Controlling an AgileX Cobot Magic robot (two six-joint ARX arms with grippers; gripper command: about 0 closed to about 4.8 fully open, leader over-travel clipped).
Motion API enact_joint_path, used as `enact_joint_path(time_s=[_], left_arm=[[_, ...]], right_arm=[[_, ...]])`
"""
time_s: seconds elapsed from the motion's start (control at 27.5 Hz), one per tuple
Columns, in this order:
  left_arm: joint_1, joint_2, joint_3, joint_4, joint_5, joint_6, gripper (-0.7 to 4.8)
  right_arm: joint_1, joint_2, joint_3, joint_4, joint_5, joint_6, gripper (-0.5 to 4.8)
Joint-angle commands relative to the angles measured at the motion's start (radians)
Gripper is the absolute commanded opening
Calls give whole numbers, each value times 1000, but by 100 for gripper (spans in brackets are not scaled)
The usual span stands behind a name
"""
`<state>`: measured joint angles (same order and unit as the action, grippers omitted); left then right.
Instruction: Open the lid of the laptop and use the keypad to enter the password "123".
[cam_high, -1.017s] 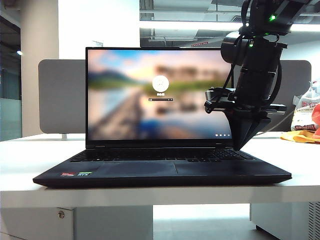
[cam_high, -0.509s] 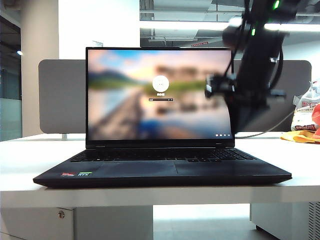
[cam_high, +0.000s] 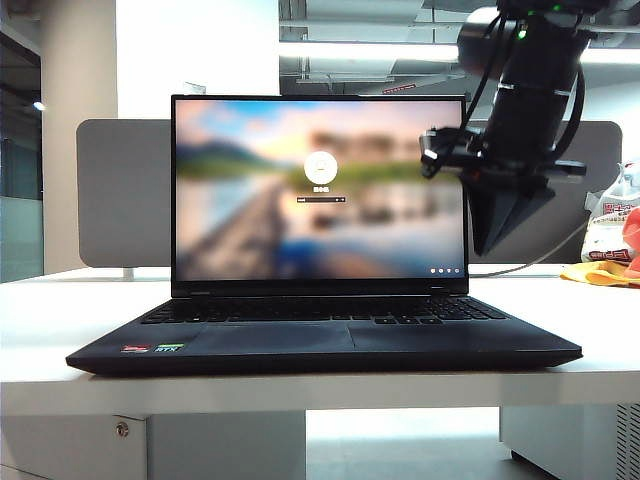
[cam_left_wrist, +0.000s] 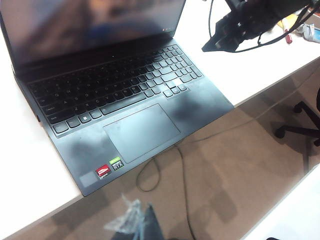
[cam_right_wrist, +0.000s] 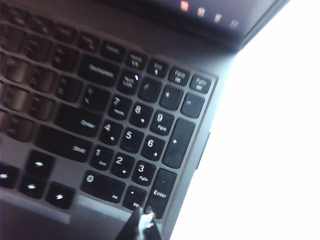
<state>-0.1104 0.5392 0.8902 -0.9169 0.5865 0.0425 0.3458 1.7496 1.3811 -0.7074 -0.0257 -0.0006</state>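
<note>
The laptop (cam_high: 320, 345) sits on the white table with its lid (cam_high: 318, 185) upright and a login screen lit. The keypad (cam_high: 320, 312) is at the keyboard's right end. My right gripper (cam_high: 487, 250) is shut and points down, hanging well above the deck's right end. In the right wrist view its fingertips (cam_right_wrist: 142, 216) appear over the Del and Enter keys of the keypad (cam_right_wrist: 132, 135), apart from them. The left wrist view shows the laptop (cam_left_wrist: 125, 100) and the right gripper (cam_left_wrist: 206, 49) from above. My left gripper (cam_left_wrist: 142, 222) is shut, off the table's front edge, holding nothing.
A grey divider panel (cam_high: 125, 190) stands behind the laptop. Bags and orange cloth (cam_high: 610, 250) lie at the table's far right. A cable (cam_left_wrist: 175, 165) trails on the floor, and a chair base (cam_left_wrist: 300, 131) stands beyond the table (cam_high: 40, 330).
My right gripper has risen from just above the right end of the keys and shifted slightly right. The laptop and left arm stayed still.
</note>
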Motion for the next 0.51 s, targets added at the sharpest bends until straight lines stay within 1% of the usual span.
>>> enact_joint_path(time_s=[0.04,0.18,0.29,0.36,0.4,0.51], left_arm=[[-2,-2,5,13,0,10,-4],[-2,-3,5,13,0,10,-4],[-2,-3,5,16,-9,10,-4],[-2,-5,5,30,-61,10,-4],[-2,-14,5,43,-104,10,-4],[-2,-59,5,69,-178,10,-4]], right_arm=[[0,-17,5,2,-1,0,-5],[0,-24,-22,-7,-3,0,-5],[0,-64,-60,18,-3,0,-5],[0,-111,-87,48,-3,9,-5],[0,-146,-102,64,-11,13,-5],[0,-245,-137,106,-22,32,-5]])
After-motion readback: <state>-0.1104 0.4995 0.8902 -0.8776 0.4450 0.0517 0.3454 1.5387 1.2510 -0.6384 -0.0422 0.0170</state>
